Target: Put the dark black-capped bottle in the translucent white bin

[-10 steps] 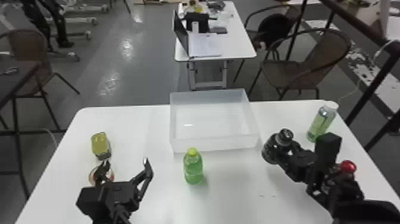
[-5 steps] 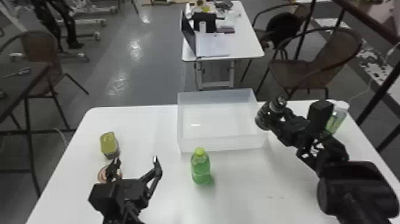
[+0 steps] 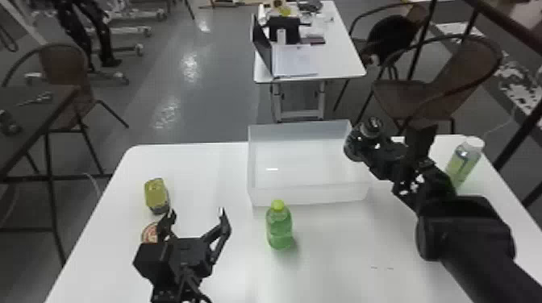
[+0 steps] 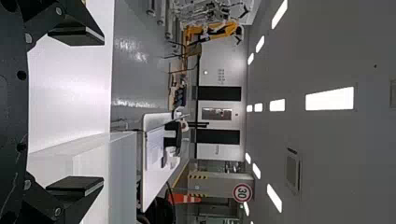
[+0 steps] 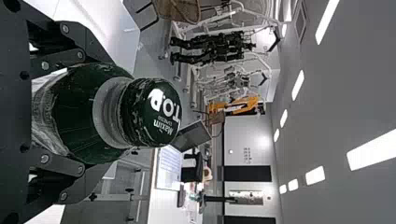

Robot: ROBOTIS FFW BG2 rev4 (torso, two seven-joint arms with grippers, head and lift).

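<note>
Black-capped bottle shifted toward bin | right end effector | closed around it

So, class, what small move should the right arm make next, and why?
Probably shift the right end effector left, over the bin's middle, before releasing: it grips the dark bottle, which in the head view appears at the bin's right rim.

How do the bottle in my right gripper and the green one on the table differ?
The dark bottle has a black cap; the green bottle has a bright yellow-green one.
The dark bottle is held in the right gripper; the green bottle stands upright on the table, at the near side of the bin.
Both are capped.
</note>
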